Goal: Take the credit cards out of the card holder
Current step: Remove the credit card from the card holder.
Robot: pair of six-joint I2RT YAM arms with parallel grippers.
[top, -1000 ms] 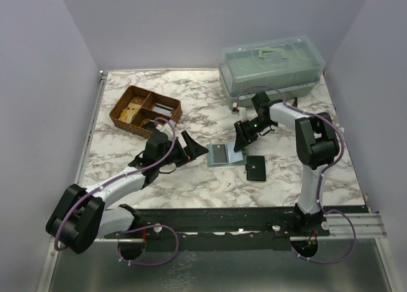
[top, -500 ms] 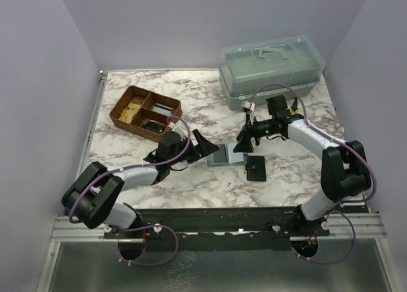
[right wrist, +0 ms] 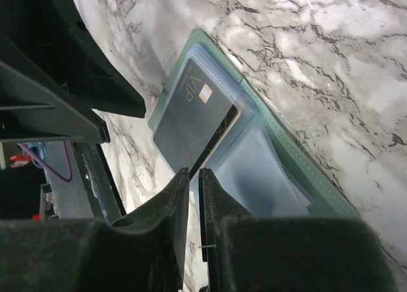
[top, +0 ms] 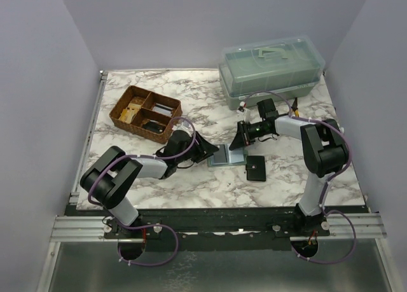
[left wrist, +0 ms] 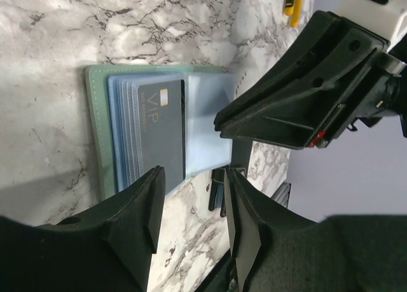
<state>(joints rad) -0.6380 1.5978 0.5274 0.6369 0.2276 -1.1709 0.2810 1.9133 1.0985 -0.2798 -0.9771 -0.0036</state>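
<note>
Bench [top: 191, 88]: white marble-patterned top, with both arms reaching in toward its middle.
Card holder [left wrist: 95, 126]: sage grey-green, lying open and flat on the bench near the middle, between the two pincers; a stack of pale blue clear sleeves fans across its inside.
Credit card [left wrist: 156, 130]: dark, printed "VIP" with a small gold chip, tucked in the top sleeve on one half of the card holder; a thin tan edge shows along one side of it in the right wrist view.
Left pincer [left wrist: 192, 177]: released, its two fingers apart with bare bench and the holder's edge showing in the gap; it sits low at the holder's left side, gripping nothing.
Right pincer [right wrist: 193, 174]: fingers drawn almost together, only a thin slit between them, tips at the edge of the sleeves; I cannot tell whether a sleeve edge is pinched.
Black wallet [top: 255, 168]: lying flat just to the near right of the card holder, apart from it.
Wicker basket [top: 127, 125]: at the far left, divided into compartments holding small items.
Plastic storage box [top: 270, 69]: translucent green, lid on, at the far right.
</note>
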